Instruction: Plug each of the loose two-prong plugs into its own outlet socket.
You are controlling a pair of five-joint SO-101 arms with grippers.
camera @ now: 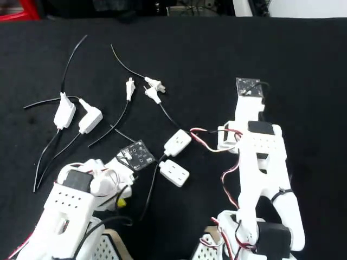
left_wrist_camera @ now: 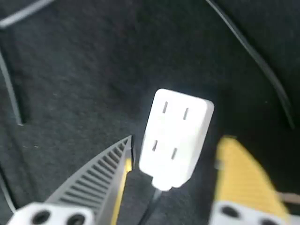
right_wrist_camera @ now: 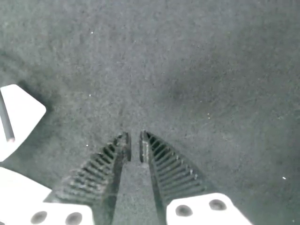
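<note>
Black bench under 2 arms.

Near the middle, 2 white outlet blocks just beside each other: far socket and near socket, the near one closer to the arm bases. Black cord off 1 end of each.

Farther back, 3 small two-prong plugs on thin black cords:
- 1st small plug, lying alone.
- 2nd small plug and 3rd small plug, close together.

Toward the high view's left side, 2 more white outlet sockets side by side, each with a plug already in it and a cord off both ends. Both well apart from the middle sockets.

All 3 small plugs loose on the bench, each apart from the sockets.

Left arm low in the high view, wrist just beside the sockets. Left gripper with fingers spread wide, ribbed grey finger on 1 side and yellow-faced finger on the other. Between them, the straddled socket, white with 4 slots showing and its cord end toward the camera. Ribbed fingertip just beside the socket's edge, contact impossible to judge. Which of the 2 middle sockets this is, impossible to tell.

Right arm stretched out beside the sockets. Right gripper with ribbed fingers drawn together to a thin slit, nothing between them, over bare black bench.
</note>
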